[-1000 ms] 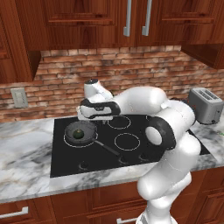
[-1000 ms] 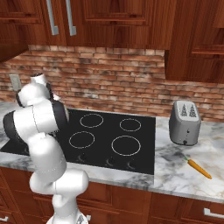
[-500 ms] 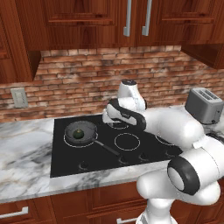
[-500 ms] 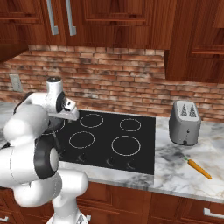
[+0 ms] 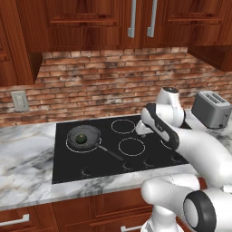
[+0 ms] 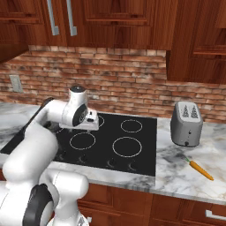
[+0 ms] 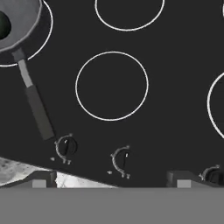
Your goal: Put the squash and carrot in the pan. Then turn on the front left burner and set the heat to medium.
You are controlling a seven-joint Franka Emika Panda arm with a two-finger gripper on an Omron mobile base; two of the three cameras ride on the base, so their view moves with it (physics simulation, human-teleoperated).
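The dark grey pan (image 5: 86,135) sits on the front left burner (image 5: 69,147) of the black cooktop. Its long handle (image 5: 112,154) points toward the front right. The small dark green squash (image 5: 80,139) lies inside the pan. In the hand view the pan (image 7: 19,19) and squash (image 7: 2,24) are at the top left. The orange carrot (image 6: 201,169) lies on the marble counter, right of the cooktop and in front of the toaster. My gripper (image 5: 141,132) (image 6: 91,128) (image 7: 111,181) hangs open and empty over the middle of the cooktop, right of the pan.
A silver toaster (image 6: 186,124) stands on the counter right of the cooktop (image 6: 137,150). A row of knobs (image 7: 123,159) runs along the cooktop's front edge. A brick wall and wooden cabinets rise behind. Marble counter (image 5: 27,158) extends to the left.
The arm has swung right, from above the pan to over the cooktop's middle. The gripper stayed open. The squash stays in the pan.
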